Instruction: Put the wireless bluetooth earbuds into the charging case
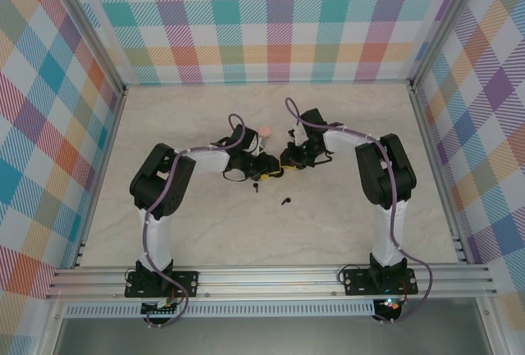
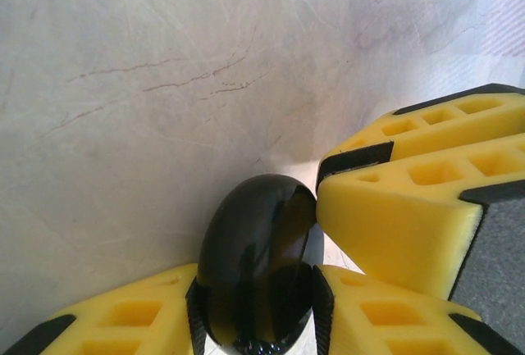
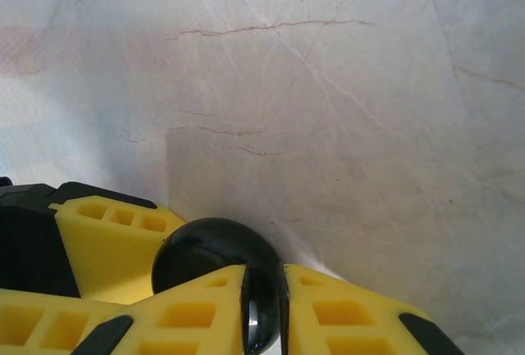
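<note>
Left end effector [image 2: 254, 316]: narrow, clamped on black case [image 2: 256, 248]. Case glossy, round, held edge-up btwn the two yellow fingers [image 2: 123, 322].
Right end effector [image 3: 262, 310]: narrow too, closed on thin rim of same case, w/ rounded black bulk bulging out behind pads.
In left wrist view, case touched at upper right flank by one yellow finger of right end effector.
Tip to tip at ctr of bench [image 1: 205, 232]. Case on the surface or lifted off it: cannot tell.

Earbud A [image 1: 257, 184]: black, tiny, loose on bench, just near-side of left end effector, apart from pads.
Earbud B [image 1: 286, 202]: black, loose on bench, further toward arm bases, below the meeting point of the two end effectors, apart from case.

Room: open bench on near side and to left and right of arms. Plaid walls [image 1: 279, 19] on three sides, well apart. Alu rail [image 1: 271, 277] along near edge.

Hard to read: pale pink item [image 1: 267, 131] just beyond left wrist, roundish, too small to identify. Earbud stem direction too small to tell. Lower part of case cut off at frame edge in both wrist views. Lid open or closed: cannot tell.
</note>
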`<state>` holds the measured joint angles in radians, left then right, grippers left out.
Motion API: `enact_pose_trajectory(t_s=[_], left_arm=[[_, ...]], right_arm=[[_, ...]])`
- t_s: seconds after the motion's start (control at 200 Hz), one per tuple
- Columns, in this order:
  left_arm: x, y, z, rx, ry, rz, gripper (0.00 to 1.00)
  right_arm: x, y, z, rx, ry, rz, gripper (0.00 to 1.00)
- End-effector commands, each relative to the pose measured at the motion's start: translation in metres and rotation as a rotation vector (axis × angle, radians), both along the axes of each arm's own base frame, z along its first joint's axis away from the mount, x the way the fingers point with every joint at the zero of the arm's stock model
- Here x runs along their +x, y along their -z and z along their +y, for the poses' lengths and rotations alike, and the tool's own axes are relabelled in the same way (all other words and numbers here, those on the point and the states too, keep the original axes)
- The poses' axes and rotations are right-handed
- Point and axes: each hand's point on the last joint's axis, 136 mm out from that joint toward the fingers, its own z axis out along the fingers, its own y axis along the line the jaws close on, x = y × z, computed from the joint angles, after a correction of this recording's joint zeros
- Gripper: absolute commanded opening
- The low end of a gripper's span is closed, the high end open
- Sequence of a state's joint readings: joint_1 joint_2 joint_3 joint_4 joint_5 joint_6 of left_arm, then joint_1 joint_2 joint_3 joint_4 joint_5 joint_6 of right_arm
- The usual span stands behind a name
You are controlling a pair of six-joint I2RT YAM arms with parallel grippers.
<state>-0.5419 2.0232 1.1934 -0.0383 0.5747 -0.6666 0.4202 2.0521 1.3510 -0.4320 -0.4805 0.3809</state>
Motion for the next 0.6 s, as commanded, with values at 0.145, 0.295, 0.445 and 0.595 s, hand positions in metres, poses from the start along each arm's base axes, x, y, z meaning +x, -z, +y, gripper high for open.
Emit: enact_pose_trajectory(t_s=[0.145,0.295,0.445,0.595], left_arm=[[0.005,0.027,0.002,0.058,-0.052,-0.002,0.32],[0.008,0.027,0.006,0.088,-0.060,-0.020,0.25],[0.010,0.025,0.009,0.117,-0.049,-0.036,0.20],[0.015,0.015,0.012,0.122,-0.035,-0.075,0.19]], right_arm=[[-0.022,0.006,-0.001,-0.022,-0.016,0.049,0.20],[-0.021,0.000,-0.004,-0.020,-0.008,0.033,0.22],[-0.019,-0.008,-0.011,-0.023,0.015,0.003,0.27],[-0.014,-0.025,-0.024,-0.028,0.056,-0.061,0.36]])
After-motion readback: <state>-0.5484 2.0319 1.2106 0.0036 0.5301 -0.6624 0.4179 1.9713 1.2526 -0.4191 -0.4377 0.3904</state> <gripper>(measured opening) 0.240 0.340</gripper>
